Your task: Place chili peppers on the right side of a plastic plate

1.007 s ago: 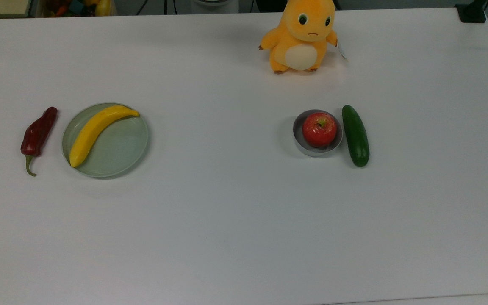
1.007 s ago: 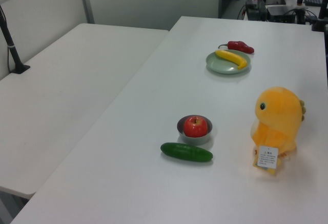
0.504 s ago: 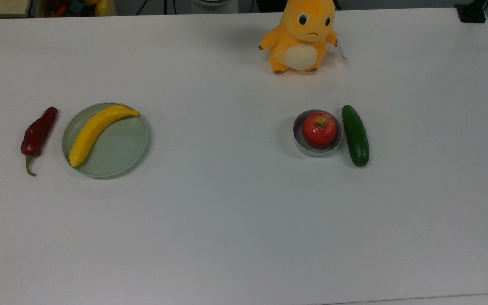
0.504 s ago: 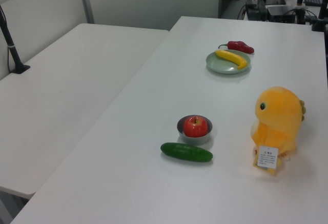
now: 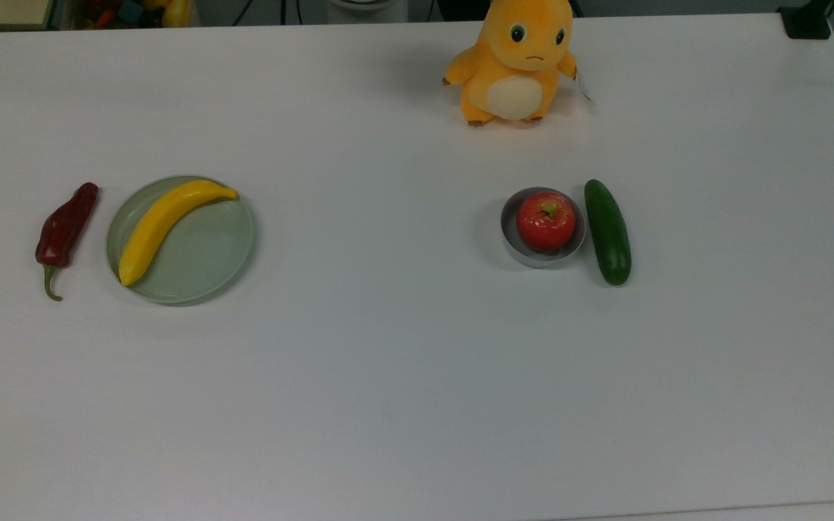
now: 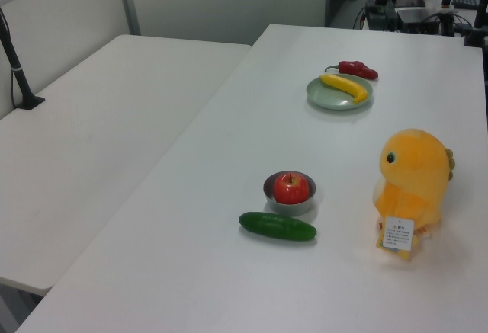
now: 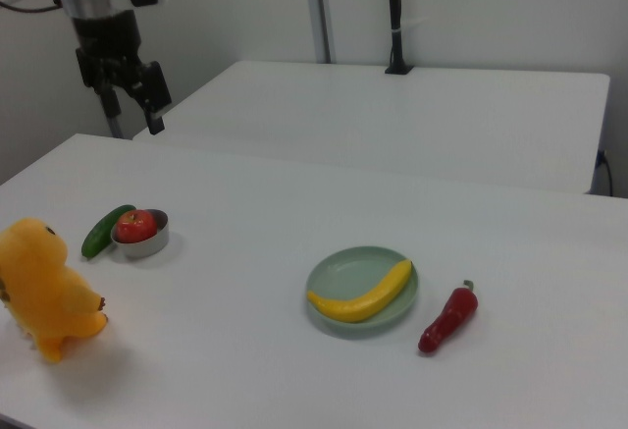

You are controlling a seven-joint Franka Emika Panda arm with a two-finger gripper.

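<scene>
Top view, plastic plate (image 5: 200, 271): holds a yellow banana (image 5: 163, 226), near the tabletop's left edge.
Chili pepper (image 5: 64, 229): on the tabletop, just beside the plate's left rim.
Grey bowl (image 5: 515, 247): holds a red apple (image 5: 546, 221).
Gripper (image 7: 131, 107): raised, fingers apart, empty.

White table (image 5: 388, 376). Dark-red chili pepper (image 5: 65, 227) lies on it just beside the top view's left of the pale green plastic plate (image 5: 211, 257), apart from the rim, green stem toward the bottom. 1 banana (image 5: 163, 224) lies diagonally on the plate. Toward the top view's right: grey bowl (image 5: 515, 250) holding 1 red apple (image 5: 546, 221), dark green cucumber (image 5: 607, 231) touching the bowl's right. Orange plush toy (image 5: 515, 61) stands near the top edge.
</scene>
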